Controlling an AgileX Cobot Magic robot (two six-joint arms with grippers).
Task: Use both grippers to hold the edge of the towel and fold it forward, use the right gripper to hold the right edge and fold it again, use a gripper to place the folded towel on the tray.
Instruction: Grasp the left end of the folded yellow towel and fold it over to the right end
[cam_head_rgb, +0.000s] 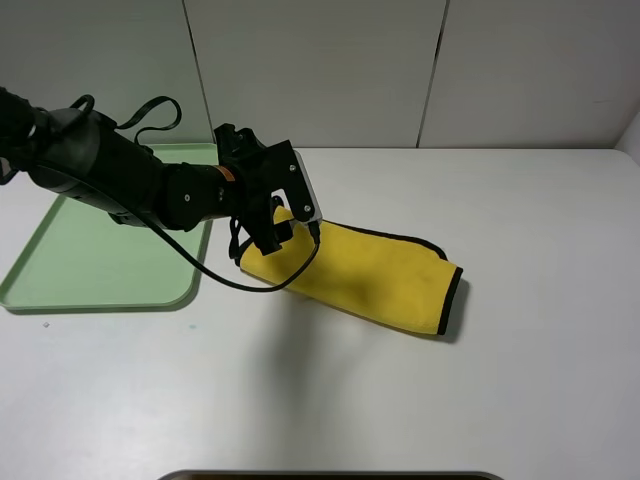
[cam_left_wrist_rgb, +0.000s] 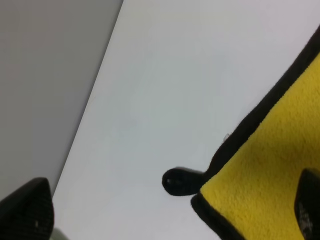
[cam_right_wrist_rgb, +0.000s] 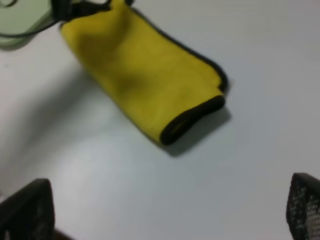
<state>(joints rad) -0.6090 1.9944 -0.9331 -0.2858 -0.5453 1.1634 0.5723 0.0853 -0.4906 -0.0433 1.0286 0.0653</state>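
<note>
The yellow towel (cam_head_rgb: 370, 275) lies folded into a long strip on the white table, right of the tray (cam_head_rgb: 90, 270). Its black-bound edge (cam_head_rgb: 452, 298) shows at the right end. My left gripper (cam_head_rgb: 292, 228) hangs open over the towel's left end, and nothing is between its fingers. In the left wrist view the towel (cam_left_wrist_rgb: 270, 170) corner and its small black loop (cam_left_wrist_rgb: 179, 181) lie between the open fingers (cam_left_wrist_rgb: 30, 212) of the left gripper (cam_left_wrist_rgb: 170, 215). My right gripper (cam_right_wrist_rgb: 167, 212) is open and held above bare table, well short of the towel (cam_right_wrist_rgb: 145, 75); it is outside the high view.
The pale green tray (cam_right_wrist_rgb: 17, 22) holds nothing that I can see. The left arm (cam_head_rgb: 110, 170) and its black cable (cam_head_rgb: 250, 280) reach across the tray's far right corner. A white wall (cam_head_rgb: 400, 70) closes the back of the table.
</note>
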